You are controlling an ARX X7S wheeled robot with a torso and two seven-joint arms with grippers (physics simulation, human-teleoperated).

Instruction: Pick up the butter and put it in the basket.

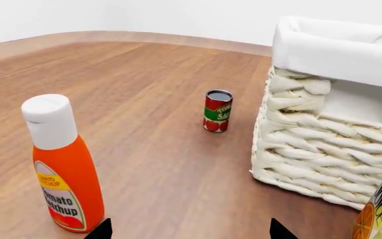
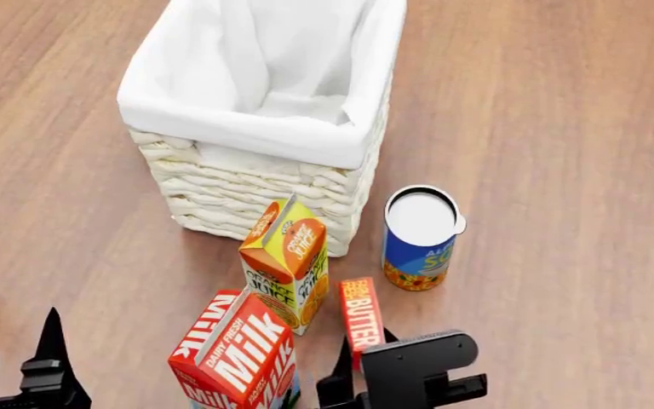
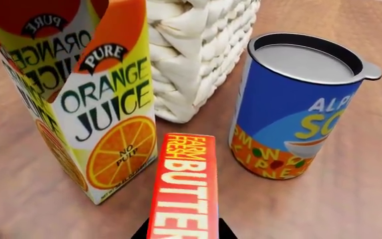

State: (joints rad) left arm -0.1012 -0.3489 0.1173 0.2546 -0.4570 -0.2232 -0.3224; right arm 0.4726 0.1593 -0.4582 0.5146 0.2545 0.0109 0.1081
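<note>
The butter (image 2: 361, 317), a small flat red box with white lettering, stands on its narrow edge on the wooden floor between the juice carton and a blue can. In the right wrist view the butter (image 3: 184, 189) runs down between my right gripper's (image 3: 184, 235) two black fingertips, which press on both of its sides. In the head view my right gripper (image 2: 364, 356) is at the near end of the box. The white wicker basket (image 2: 248, 115) stands just beyond, empty, and shows in both wrist views (image 3: 191, 45) (image 1: 324, 139). My left gripper (image 1: 191, 234) is open and empty, low at the head view's left (image 2: 48, 362).
An orange juice carton (image 2: 287, 260) and a red milk carton (image 2: 236, 354) stand left of the butter. A blue soup can (image 2: 421, 243) stands to its right. A ketchup bottle (image 1: 61, 169) and a small tomato sauce can (image 1: 218, 110) stand ahead of my left gripper.
</note>
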